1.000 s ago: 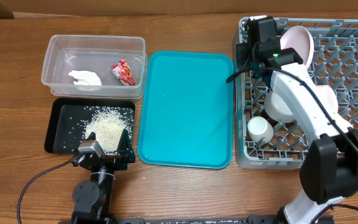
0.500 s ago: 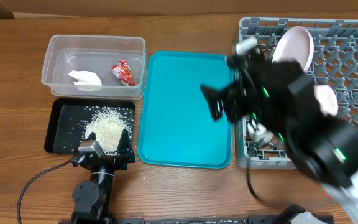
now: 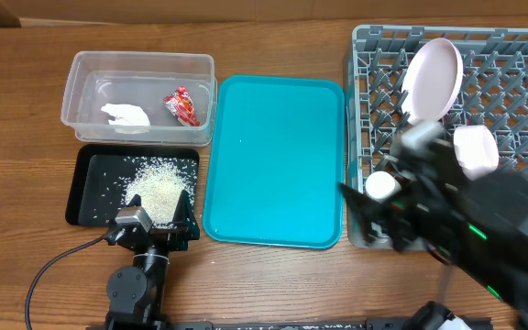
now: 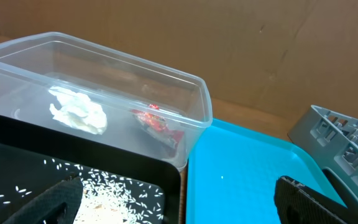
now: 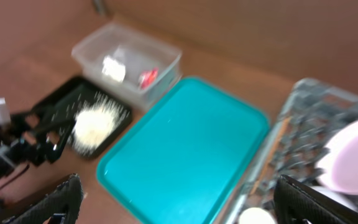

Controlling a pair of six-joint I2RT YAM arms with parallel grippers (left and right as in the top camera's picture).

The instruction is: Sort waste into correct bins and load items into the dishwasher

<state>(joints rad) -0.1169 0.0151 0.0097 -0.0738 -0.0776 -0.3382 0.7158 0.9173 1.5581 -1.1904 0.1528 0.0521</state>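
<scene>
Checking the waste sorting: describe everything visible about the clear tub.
The tub is clear plastic, rectangular with rounded corners and a lipped rim, standing open on the table. A crumpled white tissue and a red wrapper lie apart on its floor. The black tray sits along its near side, the teal tray by its right end. Nothing else touches it.

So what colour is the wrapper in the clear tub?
The wrapper is red. It shows best in the overhead view.

No legible text, label, brand, number or sign appears in any view. Markings on the red snack wrapper (image 3: pixel 182 106) are too small to read.
</scene>
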